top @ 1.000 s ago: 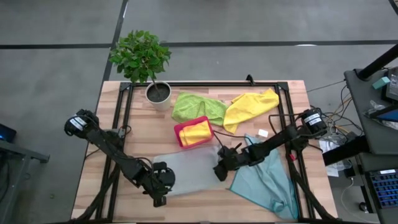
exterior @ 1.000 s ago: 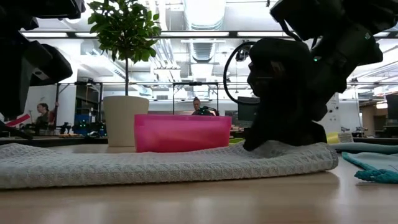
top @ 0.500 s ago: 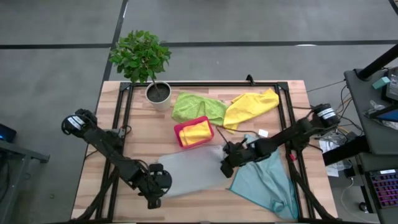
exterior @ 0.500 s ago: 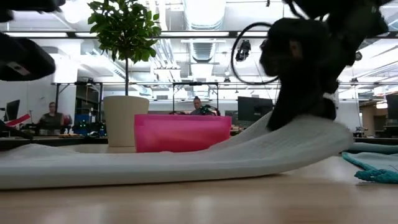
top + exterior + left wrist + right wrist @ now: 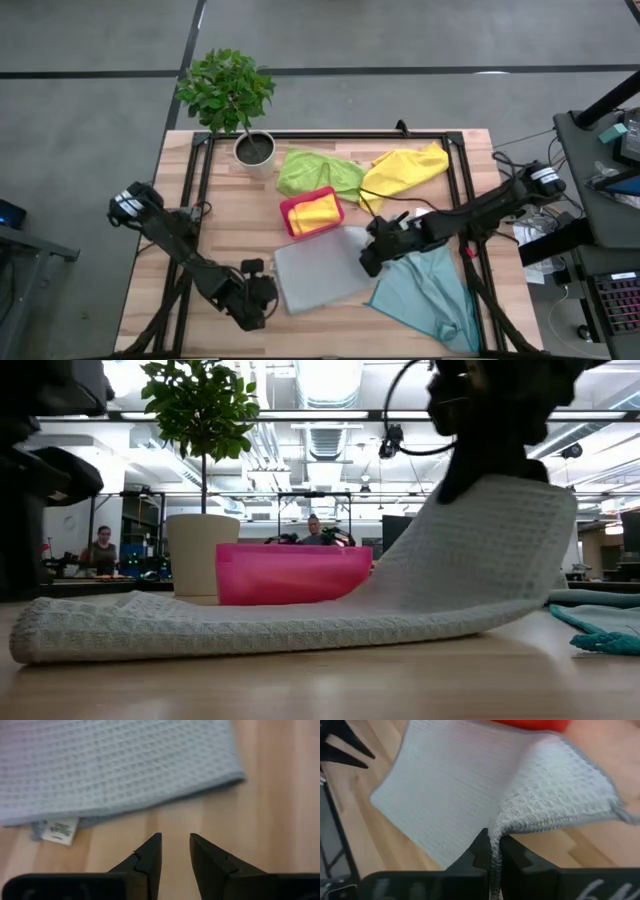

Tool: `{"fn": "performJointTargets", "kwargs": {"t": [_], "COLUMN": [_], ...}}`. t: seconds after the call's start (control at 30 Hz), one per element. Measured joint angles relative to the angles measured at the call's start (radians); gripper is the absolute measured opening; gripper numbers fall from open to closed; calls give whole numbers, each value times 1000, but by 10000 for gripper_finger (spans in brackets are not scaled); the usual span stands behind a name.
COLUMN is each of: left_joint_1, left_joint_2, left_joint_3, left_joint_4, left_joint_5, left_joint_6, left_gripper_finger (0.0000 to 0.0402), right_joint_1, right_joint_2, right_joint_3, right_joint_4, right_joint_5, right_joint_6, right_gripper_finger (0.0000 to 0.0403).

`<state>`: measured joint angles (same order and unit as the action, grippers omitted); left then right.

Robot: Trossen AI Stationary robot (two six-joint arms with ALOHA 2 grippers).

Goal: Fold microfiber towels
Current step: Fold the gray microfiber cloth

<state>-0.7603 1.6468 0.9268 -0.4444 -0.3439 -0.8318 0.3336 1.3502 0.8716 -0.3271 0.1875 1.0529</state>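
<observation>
You are looking down on a light wooden table (image 5: pixel 230 225) with a black frame. Nearest the front edge, your left end effector (image 5: pixel 262 312) hovers low over bare wood just beside the near left corner of the pale grey waffle-weave microfiber towel (image 5: pixel 322 275). Its fingers (image 5: pixel 150 857) stand slightly apart with nothing between them, and a small white label (image 5: pixel 58 830) shows at the towel's edge just ahead of them.

The pale grey towel lies at the front middle of the table. Your right end effector (image 5: pixel 368 258) is clenched on the towel's right edge and holds that side lifted; in the low view the cloth rises in a curve from the table to the grip while its left part lies flat.

To the right of it, the light teal-blue microfiber towel (image 5: pixel 430 295) lies crumpled at the front right, reaching the table's edge.

Behind the grey towel sits a small pink rectangular plastic tray (image 5: pixel 310 212) with a folded yellow microfiber towel (image 5: pixel 316 214) inside. Farther back, a crumpled lime green microfiber towel (image 5: pixel 315 170) touches a second, loose yellow towel (image 5: pixel 405 170) on its right.

At the far left corner stands a small leafy green plant in a white pot (image 5: pixel 254 148).

In the room beyond the table, people (image 5: pixel 315 530) are seated at desks.
</observation>
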Motion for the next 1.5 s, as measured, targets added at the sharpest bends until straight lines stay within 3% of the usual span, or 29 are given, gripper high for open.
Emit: {"fn": "performJointTargets", "kwargs": {"t": [0.43, 0.73, 1.1, 1.5], "left_joint_1": [1, 1, 1, 2], "left_joint_2": [132, 135, 137, 138], "left_joint_3": [2, 2, 1, 1], "left_joint_4": [60, 72, 75, 79], "left_joint_5": [-77, -89, -89, -89], "left_joint_6": [0, 0, 1, 4], "left_gripper_finger": [85, 85, 85, 85], "right_joint_1": [0, -8, -21, -22], "right_joint_2": [454, 662, 774, 776], "right_joint_3": [426, 674, 811, 811], "right_joint_4": [17, -8, -15, 33], "right_joint_5": [-29, -38, -38, -32], "right_joint_6": [-195, -286, -349, -357], "right_gripper_finger": [9, 9, 9, 9]}}
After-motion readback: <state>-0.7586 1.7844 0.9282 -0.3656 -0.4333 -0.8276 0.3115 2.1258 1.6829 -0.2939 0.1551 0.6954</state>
